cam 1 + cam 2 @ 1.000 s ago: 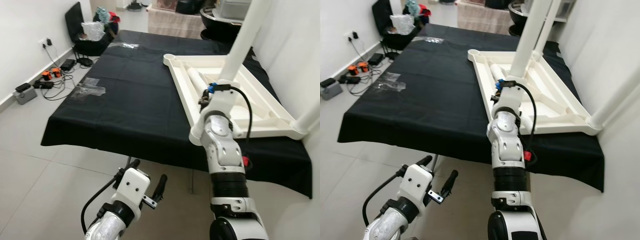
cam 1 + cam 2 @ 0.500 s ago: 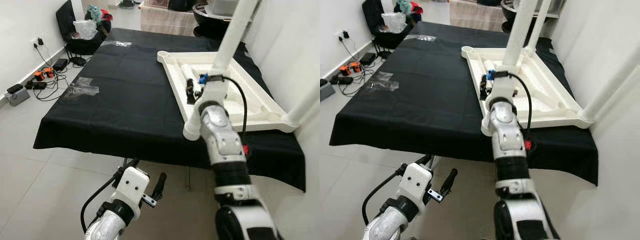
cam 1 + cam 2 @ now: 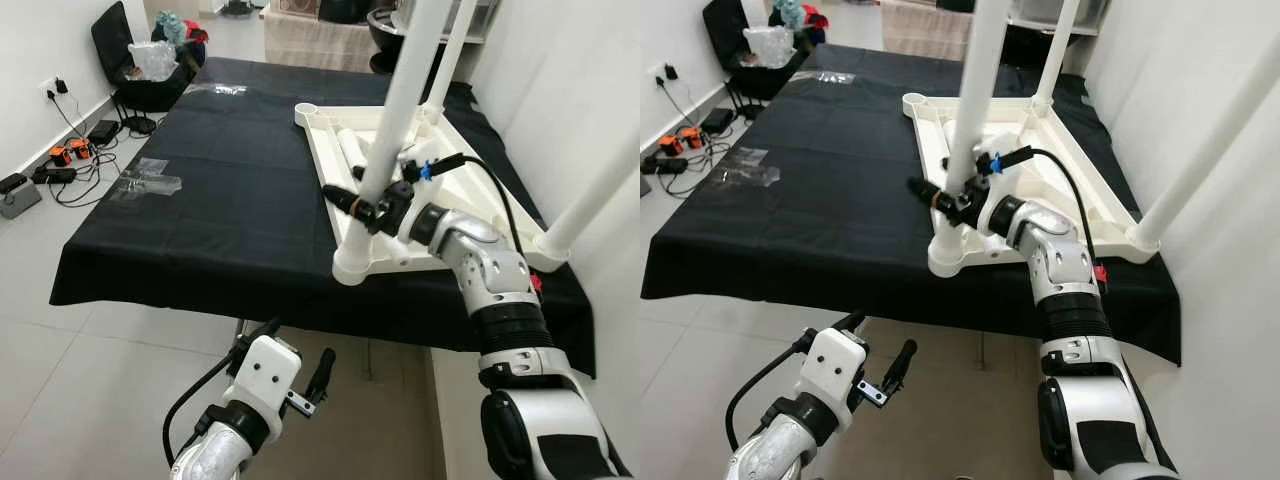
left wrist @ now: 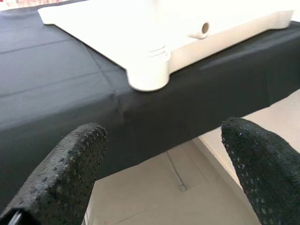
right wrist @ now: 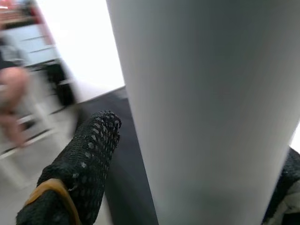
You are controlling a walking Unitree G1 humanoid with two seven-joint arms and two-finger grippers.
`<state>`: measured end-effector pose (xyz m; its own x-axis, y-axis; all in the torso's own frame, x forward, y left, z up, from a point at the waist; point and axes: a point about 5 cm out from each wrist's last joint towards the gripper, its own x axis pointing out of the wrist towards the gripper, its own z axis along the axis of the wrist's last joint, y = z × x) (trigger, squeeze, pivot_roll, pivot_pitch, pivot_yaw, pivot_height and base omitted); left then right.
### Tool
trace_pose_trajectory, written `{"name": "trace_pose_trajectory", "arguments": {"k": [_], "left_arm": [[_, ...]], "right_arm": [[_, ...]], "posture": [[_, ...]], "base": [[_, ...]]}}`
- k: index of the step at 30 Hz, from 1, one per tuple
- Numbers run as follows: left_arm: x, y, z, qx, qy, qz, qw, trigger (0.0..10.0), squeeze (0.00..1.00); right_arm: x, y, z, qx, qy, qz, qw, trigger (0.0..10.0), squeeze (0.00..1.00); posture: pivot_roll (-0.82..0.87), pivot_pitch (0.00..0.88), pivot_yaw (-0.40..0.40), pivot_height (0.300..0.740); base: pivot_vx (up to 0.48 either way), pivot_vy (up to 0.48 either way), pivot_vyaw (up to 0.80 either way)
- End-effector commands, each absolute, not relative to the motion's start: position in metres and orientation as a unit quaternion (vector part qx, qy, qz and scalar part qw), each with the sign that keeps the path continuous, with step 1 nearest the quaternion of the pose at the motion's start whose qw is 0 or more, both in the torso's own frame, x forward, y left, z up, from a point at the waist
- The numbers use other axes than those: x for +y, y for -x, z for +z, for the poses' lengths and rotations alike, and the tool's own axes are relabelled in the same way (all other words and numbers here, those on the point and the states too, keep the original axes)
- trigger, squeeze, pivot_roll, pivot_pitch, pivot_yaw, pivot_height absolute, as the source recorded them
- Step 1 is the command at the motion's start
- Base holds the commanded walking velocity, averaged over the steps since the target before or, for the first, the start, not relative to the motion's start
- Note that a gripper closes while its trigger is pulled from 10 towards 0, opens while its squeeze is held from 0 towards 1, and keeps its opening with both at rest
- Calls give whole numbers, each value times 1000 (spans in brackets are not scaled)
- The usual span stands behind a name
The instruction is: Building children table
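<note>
Right gripper [image 3: 372,207]: mine, at frame centre, fingers either side of the near white leg [image 3: 385,140]; the wrist view has the leg between my fingertips [image 5: 89,154], not clamped.
Left gripper [image 3: 295,365]: mine, low in the frame over the floor, fingers [image 4: 70,164] spread apart, empty.
Children's table [image 3: 480,215]: white, upside down on the black cloth [image 3: 200,220], right of centre, legs standing up.
Cables [image 3: 70,165]: floor, left edge.

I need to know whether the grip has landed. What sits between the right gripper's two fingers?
The near white table leg stands between the right gripper's fingers, as the right wrist view shows.
</note>
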<state>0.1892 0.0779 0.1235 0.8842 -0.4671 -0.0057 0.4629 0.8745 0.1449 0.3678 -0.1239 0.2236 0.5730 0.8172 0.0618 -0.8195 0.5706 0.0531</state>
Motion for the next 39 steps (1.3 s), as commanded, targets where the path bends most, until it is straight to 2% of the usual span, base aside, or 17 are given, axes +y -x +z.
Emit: {"name": "trace_pose_trajectory", "arguments": {"k": [1,7,8,9,10,14,21,22,23,25,26,29,30,32,33,34,39], "left_arm": [[77,-187,119,-5,-73,-245,967,10000,0],[77,-187,119,-5,-73,-246,966,10000,0],[76,-187,119,-5,-73,-247,966,10000,0],[76,-187,119,-5,-73,-247,966,10000,0],[76,-188,119,-5,-74,-247,966,10000,0],[76,-188,120,-7,-73,-242,967,10000,0],[75,-189,120,-10,-73,-243,967,10000,0],[75,-190,121,-11,-71,-243,967,10000,0],[75,-191,121,-12,-71,-241,968,10000,0],[75,-191,121,-12,-71,-241,968,10000,0],[76,-192,122,-13,-71,-239,968,10000,0],[76,-192,122,-13,-71,-239,968,10000,0],[76,-193,122,-14,-71,-238,968,10000,0],[76,-194,122,-15,-71,-238,969,10000,0],[76,-194,122,-15,-71,-238,969,10000,0],[76,-194,122,-16,-71,-238,969,10000,0],[78,-195,123,-18,-73,-235,969,10000,0]], "right_arm": [[-114,-366,224,-16,-48,497,866,10000,0],[-102,-374,235,-40,-84,505,858,10000,0],[-99,-378,237,-47,-92,494,863,2706,0],[-99,-378,237,-47,-92,494,863,2706,0],[-99,-386,239,-50,-103,464,879,0,0],[-107,-397,239,-47,-116,392,911,0,0],[-109,-397,238,-46,-108,371,921,0,0],[-108,-398,235,-32,-78,342,936,0,0],[-115,-402,227,-6,-49,249,967,0,0],[-115,-402,227,-6,-49,249,967,0,0],[-126,-405,223,5,-25,151,988,0,0],[-126,-405,223,5,-25,151,988,0,0],[-138,-405,221,6,-13,60,998,0,0],[-156,-396,224,-18,-36,-97,994,0,0],[-156,-396,224,-18,-36,-97,994,0,0],[-158,-389,226,-28,-48,-142,988,0,0],[-152,-382,223,-20,-54,-169,984,0,0]], "posture": [[77,65,-97,740],[82,66,-98,740],[83,66,-99,740],[83,66,-99,740],[87,66,-101,740],[84,69,-101,740],[74,76,-92,740],[73,90,-88,740],[75,85,-87,740],[75,85,-87,740],[63,80,-87,740],[63,80,-87,740],[65,78,-87,740],[66,90,-69,740],[66,90,-69,740],[77,91,-73,740],[79,83,-80,740]], "base": [[0,0,0],[0,0,0],[0,0,0],[0,0,0],[0,0,0],[0,0,0],[0,0,0],[0,0,0],[0,0,0],[0,0,0],[0,0,0],[0,0,0],[0,0,0],[0,0,0],[0,0,0],[0,0,0],[0,0,0]]}}
